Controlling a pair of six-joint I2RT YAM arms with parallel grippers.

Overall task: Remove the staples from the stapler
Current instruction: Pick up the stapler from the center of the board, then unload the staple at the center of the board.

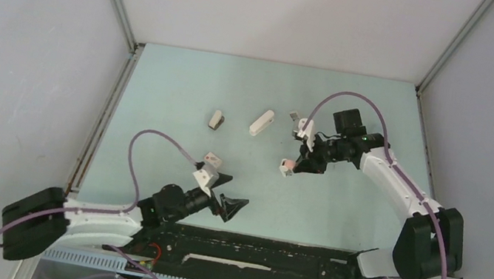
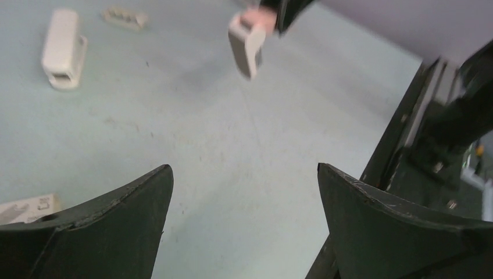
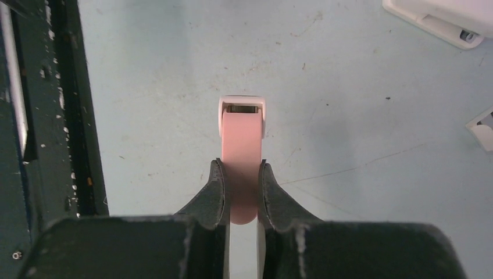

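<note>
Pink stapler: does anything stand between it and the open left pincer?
Nothing visible does. The right pincer is shut on the pink stapler, and only bare table lies between it and the left pincer, whose jaws stand wide apart and empty.

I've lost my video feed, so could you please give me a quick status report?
Right tool shut on pink stapler, held in the air. Left tool open, empty. Staples not visible. Nothing between the two tools.

Left arm (image 1: 104, 216) and right arm (image 1: 401, 185), white link shells, black joint housings, looping purple cables (image 1: 352, 95), black tapered fingers (image 2: 116, 232) with scuffed edges, green wrist light (image 1: 363, 136).
</note>
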